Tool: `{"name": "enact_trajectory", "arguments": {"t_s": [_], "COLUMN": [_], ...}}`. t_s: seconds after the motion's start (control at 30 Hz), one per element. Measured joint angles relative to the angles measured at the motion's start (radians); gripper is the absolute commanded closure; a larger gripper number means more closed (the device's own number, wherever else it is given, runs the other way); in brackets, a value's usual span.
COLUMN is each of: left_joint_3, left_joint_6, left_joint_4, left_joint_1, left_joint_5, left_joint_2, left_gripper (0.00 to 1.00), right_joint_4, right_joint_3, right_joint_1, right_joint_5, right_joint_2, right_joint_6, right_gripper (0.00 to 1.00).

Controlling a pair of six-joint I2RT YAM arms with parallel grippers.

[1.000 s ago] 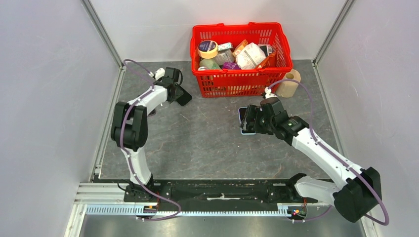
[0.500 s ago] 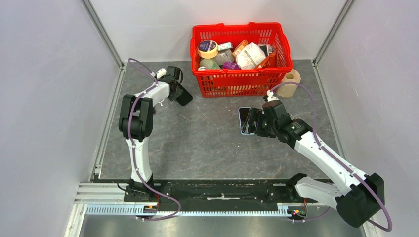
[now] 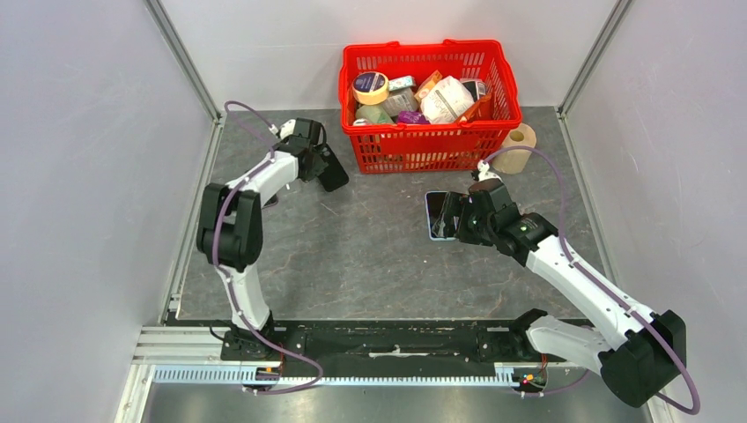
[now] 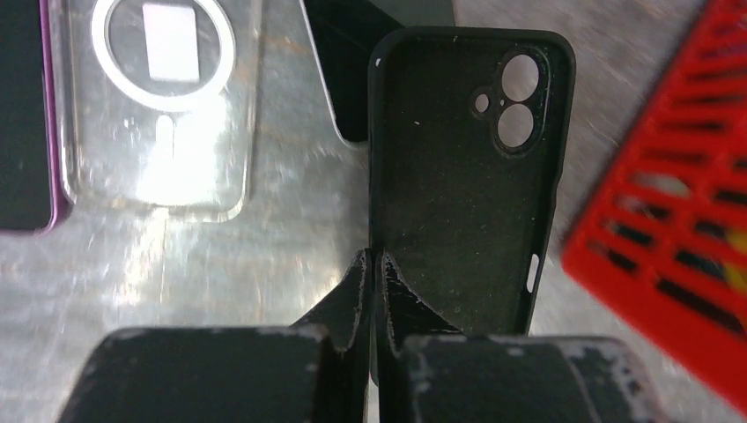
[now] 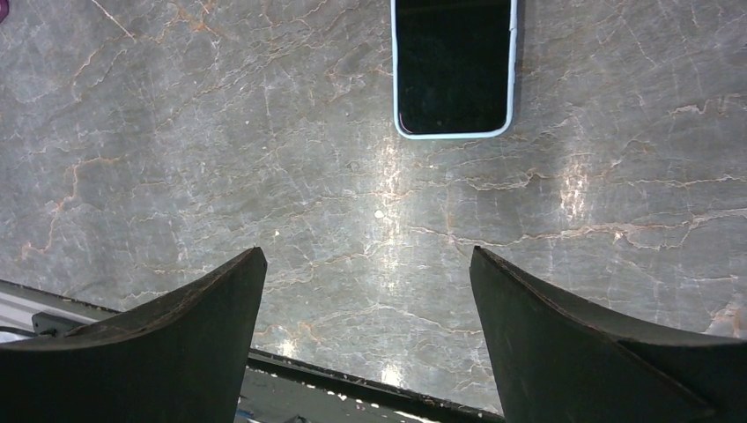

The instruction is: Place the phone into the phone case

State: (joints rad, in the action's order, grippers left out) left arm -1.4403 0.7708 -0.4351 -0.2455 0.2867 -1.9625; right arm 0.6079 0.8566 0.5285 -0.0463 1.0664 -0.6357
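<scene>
Jaws of left end effector [image 4: 374, 260] clamp the black phone case [image 4: 462, 194]; right end effector [image 5: 366, 260] gapes empty near phone [image 5: 453, 66].

Bright, even overhead light. Glare whitens the clear plastic phone case [image 4: 167, 97] and streaks the grey marbled counter [image 5: 264, 176]; the red plastic basket [image 4: 669, 229] blurs beside my left end effector [image 4: 376, 257].

White-black arms [image 3: 581, 278] — purple cables [image 3: 555, 198]
</scene>
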Motion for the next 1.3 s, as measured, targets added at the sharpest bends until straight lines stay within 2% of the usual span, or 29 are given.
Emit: {"name": "enact_trajectory", "arguments": {"t_s": [0.2,0.3,0.47,0.63,0.73,0.9,0.97,1.03,1.17,1.3], "left_joint_3": [0.185,0.297,0.473,0.558,0.578,0.579,0.579,0.578,0.545,0.479], "left_joint_6": [-0.007,-0.007,-0.006,0.012,0.027,0.046,0.045,0.05,0.046,0.028], "left_joint_4": [0.022,0.038,0.044,0.057,0.074,0.1,0.101,0.097,0.063,0.04], "left_joint_1": [-0.122,-0.204,-0.37,-0.505,-0.546,-0.558,-0.559,-0.559,-0.53,-0.404], "left_joint_5": [-0.01,-0.021,-0.04,-0.069,-0.08,-0.078,-0.075,-0.059,-0.032,-0.027], "left_joint_2": [0.26,0.343,0.393,0.409,0.414,0.414,0.414,0.414,0.417,0.434], "left_gripper": [0.98,0.98,0.98,0.98,0.96,0.44,0.33,0.28,0.27,0.26], "right_joint_4": [-0.001,0.0,-0.001,-0.004,-0.009,-0.01,-0.011,-0.013,-0.016,-0.016], "right_joint_3": [0.0,0.0,0.0,0.0,0.0,0.0,0.0,0.0,0.0,0.0], "right_joint_1": [0.0,0.0,0.0,0.0,0.0,0.0,0.0,0.0,0.0,0.0], "right_joint_5": [-0.024,-0.035,-0.048,-0.061,-0.064,-0.065,-0.064,-0.065,-0.064,-0.064], "right_joint_2": [0.005,0.014,0.015,0.02,0.029,0.037,0.039,0.041,0.042,0.042], "right_joint_6": [0.001,0.002,0.004,0.004,0.003,0.003,0.003,0.003,0.004,0.004], "right_gripper": [0.07,0.07,0.07,0.07,0.07,0.07,0.06,0.06,0.06,0.06]}}
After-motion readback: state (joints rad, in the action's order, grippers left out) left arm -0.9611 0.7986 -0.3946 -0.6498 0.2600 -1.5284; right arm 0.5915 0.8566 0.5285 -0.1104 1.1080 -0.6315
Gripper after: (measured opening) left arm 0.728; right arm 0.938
